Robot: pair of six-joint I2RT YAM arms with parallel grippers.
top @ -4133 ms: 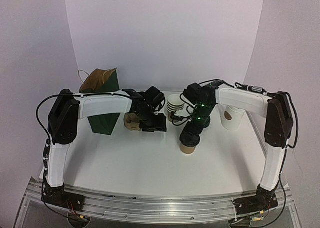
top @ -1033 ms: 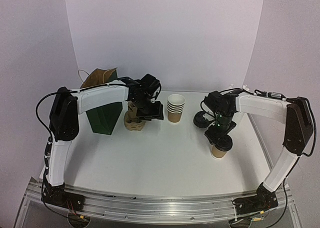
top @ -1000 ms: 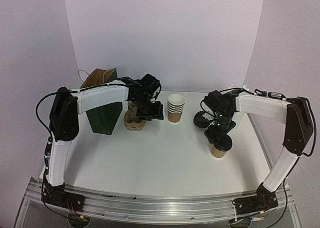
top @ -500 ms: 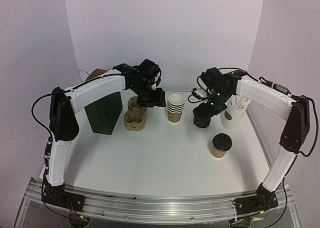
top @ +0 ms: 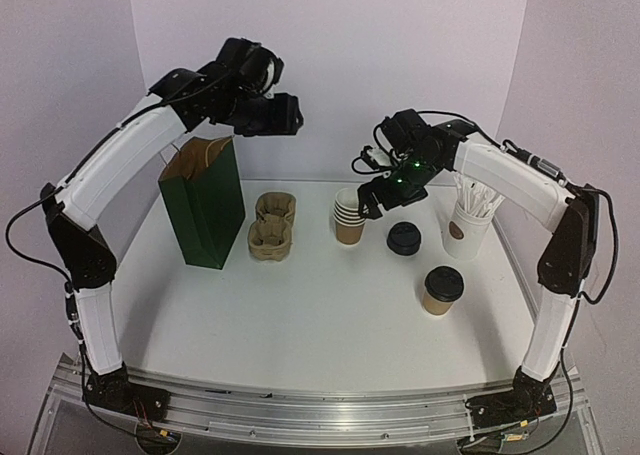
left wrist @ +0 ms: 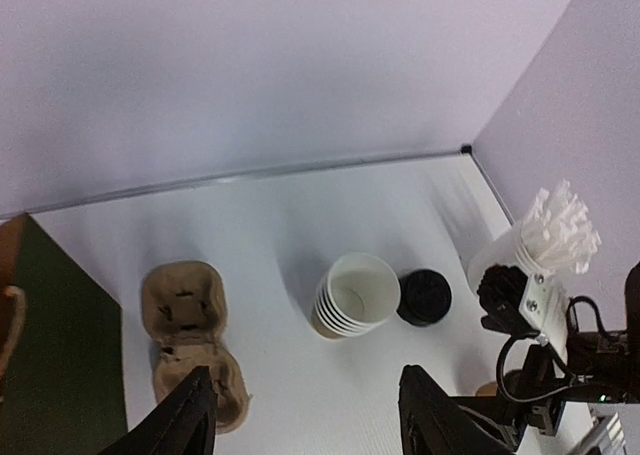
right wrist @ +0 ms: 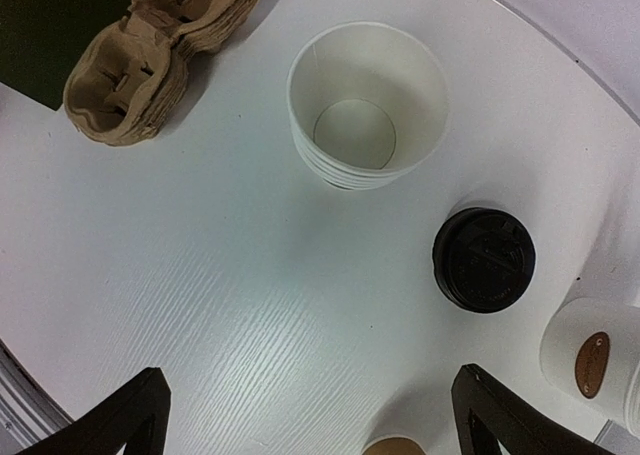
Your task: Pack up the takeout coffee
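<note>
The takeout coffee (top: 441,288), a brown paper cup with a black domed lid, stands upright on the right front of the table, touched by nothing. Only a brown sliver of the coffee (right wrist: 395,447) shows at the bottom edge of the right wrist view. My right gripper (top: 368,200) hangs open and empty above the table, between a stack of cups and a spare lid. Its fingers (right wrist: 120,415) stand far apart. My left gripper (top: 285,115) is raised high over the back left, open and empty, looking down on the table.
A green paper bag (top: 205,200) stands open at the left. A pulp cup carrier (top: 272,225) lies beside it. A stack of paper cups (top: 349,218), a loose black lid (top: 404,238) and a white cup of wrapped sticks (top: 468,220) stand at the back right.
My right gripper has let go of the lidded coffee and risen back toward the cup stack. My left arm has lifted from the carrier to high above the bag.
</note>
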